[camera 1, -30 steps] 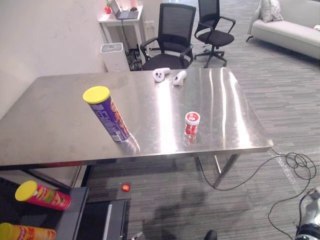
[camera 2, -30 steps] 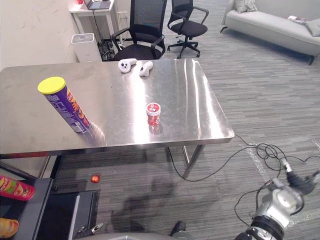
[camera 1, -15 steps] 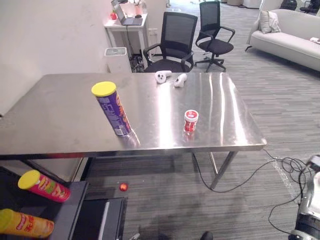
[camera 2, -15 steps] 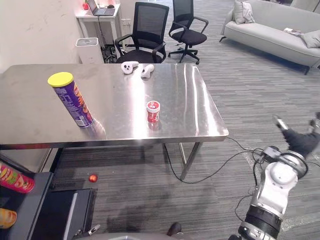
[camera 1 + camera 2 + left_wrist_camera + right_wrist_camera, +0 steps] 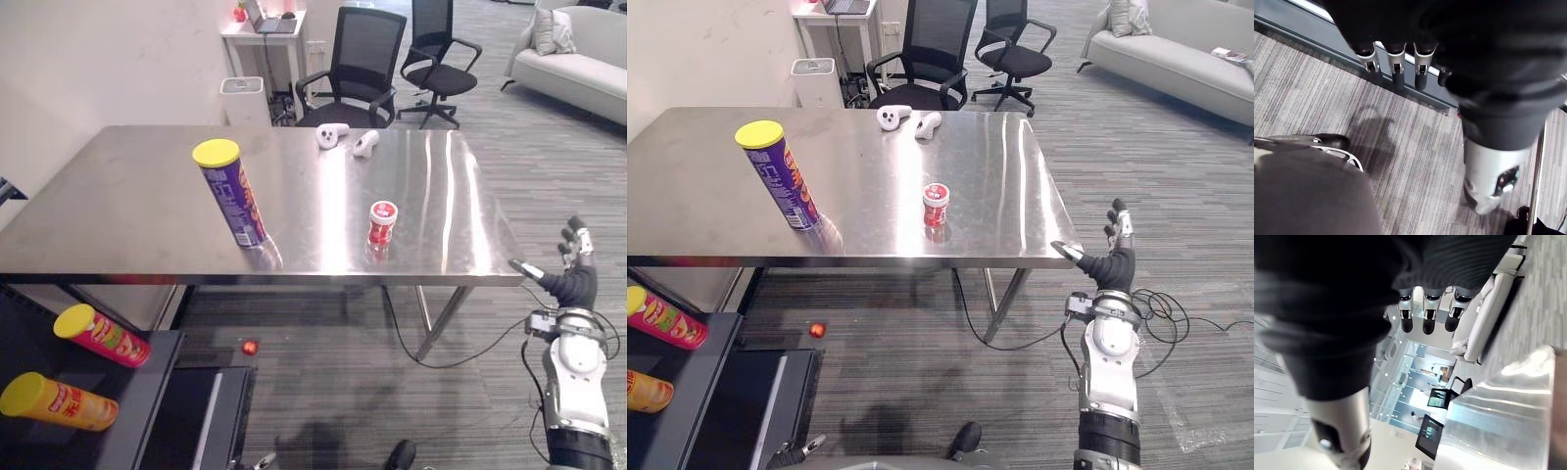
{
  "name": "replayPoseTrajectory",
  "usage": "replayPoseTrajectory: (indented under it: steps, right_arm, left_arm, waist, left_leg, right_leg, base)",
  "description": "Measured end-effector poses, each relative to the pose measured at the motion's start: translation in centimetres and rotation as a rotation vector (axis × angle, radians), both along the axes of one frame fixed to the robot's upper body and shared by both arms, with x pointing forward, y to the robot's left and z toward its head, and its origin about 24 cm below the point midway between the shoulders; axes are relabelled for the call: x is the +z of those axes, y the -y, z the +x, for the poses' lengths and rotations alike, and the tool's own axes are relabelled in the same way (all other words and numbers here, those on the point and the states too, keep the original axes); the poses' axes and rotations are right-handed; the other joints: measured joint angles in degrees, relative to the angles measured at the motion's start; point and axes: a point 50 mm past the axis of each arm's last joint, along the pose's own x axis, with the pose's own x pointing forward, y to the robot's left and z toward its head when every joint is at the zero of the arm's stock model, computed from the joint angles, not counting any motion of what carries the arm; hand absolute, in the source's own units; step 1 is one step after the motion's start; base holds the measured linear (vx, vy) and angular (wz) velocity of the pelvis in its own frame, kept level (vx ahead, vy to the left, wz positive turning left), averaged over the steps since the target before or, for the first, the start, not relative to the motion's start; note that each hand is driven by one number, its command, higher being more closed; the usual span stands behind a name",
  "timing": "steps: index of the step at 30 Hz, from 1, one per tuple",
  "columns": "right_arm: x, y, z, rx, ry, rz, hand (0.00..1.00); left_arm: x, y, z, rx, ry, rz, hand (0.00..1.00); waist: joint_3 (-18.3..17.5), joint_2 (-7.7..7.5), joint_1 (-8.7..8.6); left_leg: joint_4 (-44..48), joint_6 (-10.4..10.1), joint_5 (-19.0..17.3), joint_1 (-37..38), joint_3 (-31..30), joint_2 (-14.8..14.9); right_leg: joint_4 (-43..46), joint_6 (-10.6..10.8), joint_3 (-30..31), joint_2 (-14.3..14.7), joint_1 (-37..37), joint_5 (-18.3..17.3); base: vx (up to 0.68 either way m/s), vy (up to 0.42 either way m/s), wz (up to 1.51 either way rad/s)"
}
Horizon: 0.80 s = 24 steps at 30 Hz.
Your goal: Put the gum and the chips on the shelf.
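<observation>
Left eye view: one purple chips can and one gum tub stand upright on the surface, well apart. Two white controllers lie at the far edge. The shelf, lower left, holds two other cans.

Right eye view: right hand is off the near right corner, fingers spread, empty.

Left wrist view: left hand has straight fingers and is empty, over the floor.

Right wrist view: fingers straight, surface edge ahead.

Nothing is grasped yet. Likely next: reach in and curl round the gum.
</observation>
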Motion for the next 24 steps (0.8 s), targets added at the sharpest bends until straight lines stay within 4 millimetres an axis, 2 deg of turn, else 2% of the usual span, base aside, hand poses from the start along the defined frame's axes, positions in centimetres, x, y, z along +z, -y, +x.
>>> replayPoseTrajectory:
  steps: [3, 6, 11, 15, 20, 24]
  right_arm:
    - [-0.3, -0.8, 0.7, 0.032, -0.013, 0.006, 0.0]
    - [0.3, -1.1, 1.5, 0.046, 0.008, 0.008, 0.0]
    - [1.1, -1.5, 2.7, 0.057, 0.035, 0.019, 0.0]
    - [1.9, -3.0, 3.7, 0.112, 0.06, 0.009, 0.0]
    - [3.2, -4.5, 4.8, 0.174, 0.101, 0.002, 0.0]
    - [3.5, -5.7, 5.3, 0.229, 0.107, 0.0, 0.0]
  left_arm:
    - [0.1, 0.0, 0.2, -0.003, 0.013, 0.001, 0.0]
    - [0.2, -0.1, 0.6, -0.014, 0.027, 0.008, 0.0]
    - [0.3, -0.1, 0.7, -0.014, 0.031, 0.01, 0.0]
    - [0.4, -0.2, 0.9, -0.014, 0.042, 0.014, 0.0]
    - [0.6, -0.4, 1.3, -0.015, 0.066, 0.027, 0.0]
    - [0.6, -0.4, 1.5, -0.015, 0.074, 0.031, 0.0]
  waist:
    - [0.62, -0.08, 0.49]
    - [1.28, -0.14, 1.38]
    - [1.63, -0.16, 1.57]
    - [2.52, -0.39, 2.84]
    - [4.42, -0.98, 3.38]
    - [4.64, -1.17, 4.15]
  left_leg:
    - [0.02, -0.02, 0.06, -0.15, -0.32, 0.01]
    - [0.1, -0.04, 0.07, -0.18, -0.52, -0.09]
    - [1.44, -0.07, 0.08, -1.12, -1.86, -0.48]
    - [2.18, -0.09, 0.08, -1.13, -1.91, -0.77]
    - [1.98, -0.09, 0.09, -1.28, -2.11, -0.88]
    - [1.96, -0.1, 0.09, -2.07, -2.18, -0.88]
  right_leg:
    - [0.01, -0.02, -0.36, -0.03, 0.0, 0.03]
    - [0.02, -0.01, -0.69, -0.17, 0.03, 0.03]
    - [0.02, 0.06, -1.13, -1.05, 0.21, 0.07]
    - [0.02, 0.17, -1.11, -1.57, 0.9, 0.14]
    - [0.01, 0.24, -1.14, -1.78, 0.91, 0.17]
    - [0.01, 0.28, -1.14, -1.82, 0.22, 0.2]
  base:
    - [0.06, 0.05, 0.08]
    - [0.07, 0.055, 0.06]
    - [0.06, 0.054, 0.17]
    - [0.03, 0.049, 0.06]
    - [-0.02, 0.029, 0.09]
    - [-0.01, 0.009, 0.04]
